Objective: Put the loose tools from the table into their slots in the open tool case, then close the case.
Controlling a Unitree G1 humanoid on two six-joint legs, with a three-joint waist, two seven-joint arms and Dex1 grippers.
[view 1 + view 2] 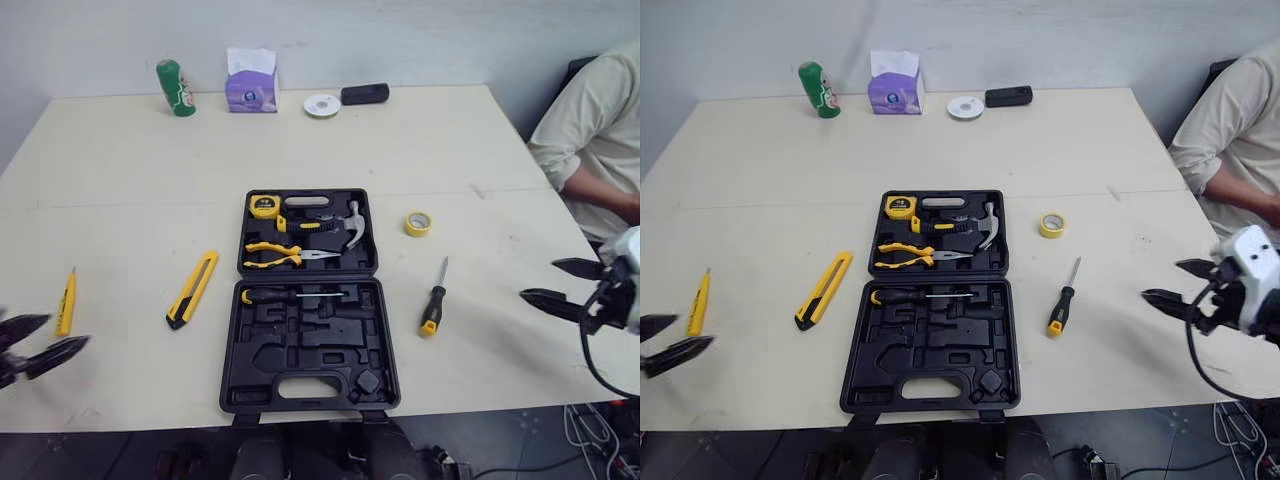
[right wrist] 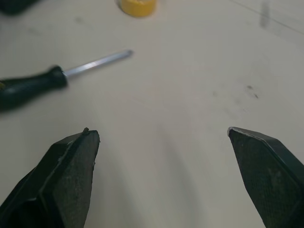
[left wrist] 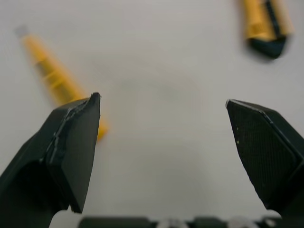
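We've got the left claw (image 3: pixel 162 99) spread wide and empty over the bench (image 1: pixel 450 150) by its left edge. The yellow tester (image 1: pixel 66 305) lies just beside it, with the knife (image 1: pixel 193 288) further in. Our right claw (image 2: pixel 159 129) is wide too, holding nothing. The loose screwdriver (image 1: pixel 434 303) lies between it and the case (image 1: pixel 300 345), which sits open mid-bench with hammer (image 1: pixel 350 226), pliers (image 1: pixel 280 254) and tape measure (image 1: pixel 264 206) slotted. A tape roll (image 1: pixel 418 223) is just right of it.
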